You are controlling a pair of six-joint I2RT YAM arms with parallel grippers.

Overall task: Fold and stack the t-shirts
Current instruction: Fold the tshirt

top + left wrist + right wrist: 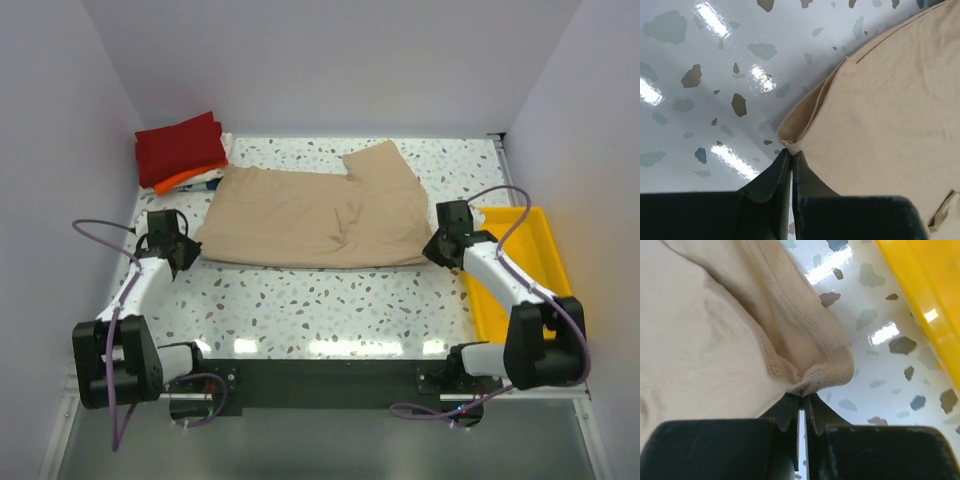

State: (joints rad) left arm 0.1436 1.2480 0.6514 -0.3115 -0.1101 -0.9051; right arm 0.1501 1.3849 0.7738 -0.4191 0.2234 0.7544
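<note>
Left gripper [791, 156] and right gripper [803, 401] each clamped the tan t-shirt [310, 215] at their very tips (thin bites); a jerky lift could have freed one.

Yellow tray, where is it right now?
In the top view, the yellow tray sits at the table's right edge, beside the right arm and the tan shirt.

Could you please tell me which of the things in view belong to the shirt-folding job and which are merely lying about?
Job: tan t-shirt, gripped by left hand and right hand; folded dark red shirt; orange shirt under it.
Lying about: yellow tray, right of the tan t-shirt.
</note>
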